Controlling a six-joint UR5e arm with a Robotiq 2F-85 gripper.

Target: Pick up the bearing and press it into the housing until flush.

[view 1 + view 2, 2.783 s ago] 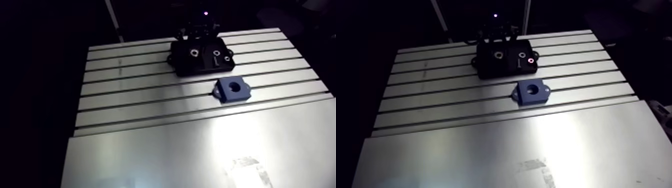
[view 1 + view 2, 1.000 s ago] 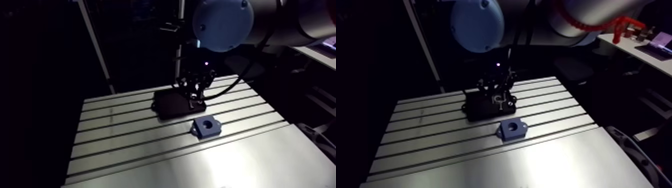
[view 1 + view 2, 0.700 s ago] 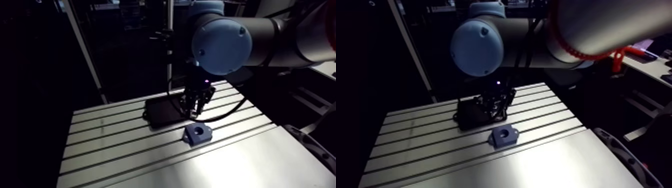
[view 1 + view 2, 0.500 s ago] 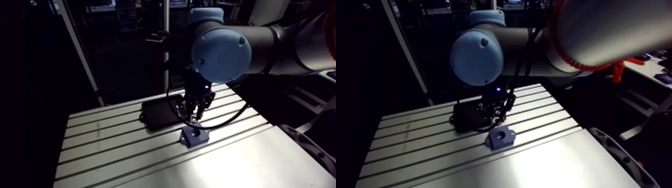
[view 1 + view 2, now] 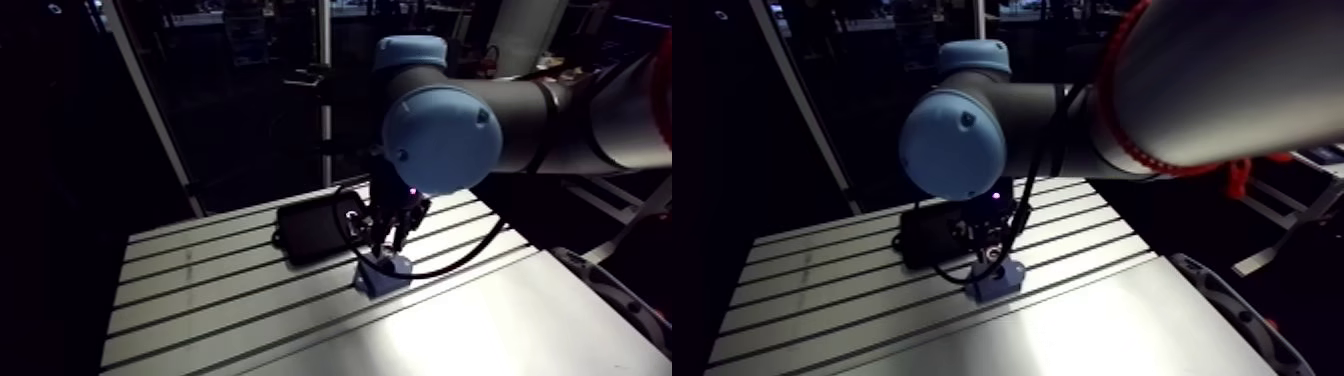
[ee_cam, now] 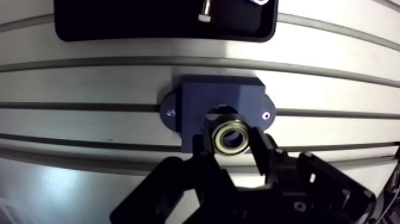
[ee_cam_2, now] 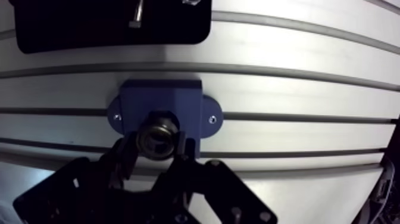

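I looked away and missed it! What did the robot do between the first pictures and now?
The gripper came from the black tray over to the blue housing. It carries the bearing pinched between its fingers, just over the housing's hole, not pressed in yet. The housing and tray stayed put on the table; the arm's camera itself shifted.

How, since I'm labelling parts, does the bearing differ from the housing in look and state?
The bearing is a small shiny metal ring; the housing is a larger dark-blue block with two screwed ears. The bearing is clamped in the gripper, while the housing lies flat on the slotted table. Both have a round central opening.
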